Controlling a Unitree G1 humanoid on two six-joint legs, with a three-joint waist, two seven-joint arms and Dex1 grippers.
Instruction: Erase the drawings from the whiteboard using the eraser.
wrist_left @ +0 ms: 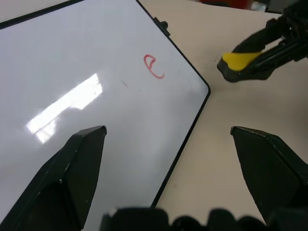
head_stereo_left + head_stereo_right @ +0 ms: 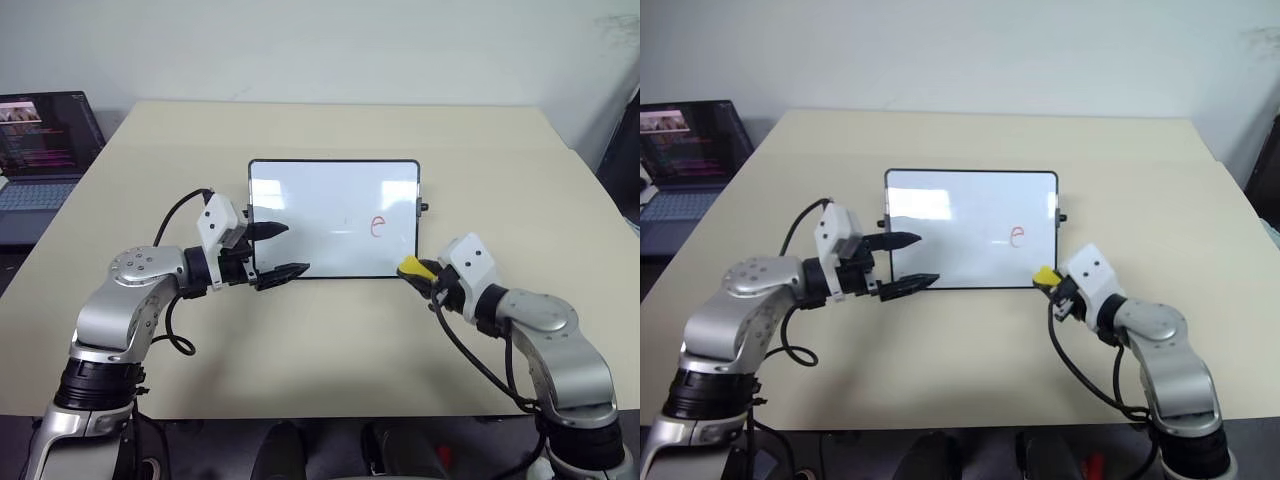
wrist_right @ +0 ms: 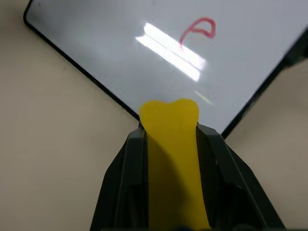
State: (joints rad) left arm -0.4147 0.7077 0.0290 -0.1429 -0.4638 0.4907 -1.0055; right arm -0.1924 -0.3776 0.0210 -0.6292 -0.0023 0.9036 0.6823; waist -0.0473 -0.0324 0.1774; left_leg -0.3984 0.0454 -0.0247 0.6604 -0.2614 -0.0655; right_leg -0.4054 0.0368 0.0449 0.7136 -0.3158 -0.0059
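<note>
Right gripper: clenched on the eraser, both black fingers pressed against the yellow block's long sides; in the right wrist view the block's rounded tip pokes out past the fingertips.
Right gripper place: just off the whiteboard's near right corner, above the table, pointing toward the board.
Left gripper: released, its two black fingers spread wide with nothing between them.
Left gripper place: at the board's near left corner; one finger lies over the white surface, the other over the near edge of the frame. Whether either touches the board cannot be told.
Whiteboard: lies flat in the middle of the table, long side facing the robot, thin black frame all round, a small black knob on its right short side. Ceiling light glares on the glossy surface.
Drawings: one clear red mark like a small "e" on the right half of the board, nearer the right gripper; a very faint trace sits just left of it.
Eraser: off the board, not touching the red mark.
Table: pale beige top.
Laptop: open at the far left, beside the table, screen lit.
</note>
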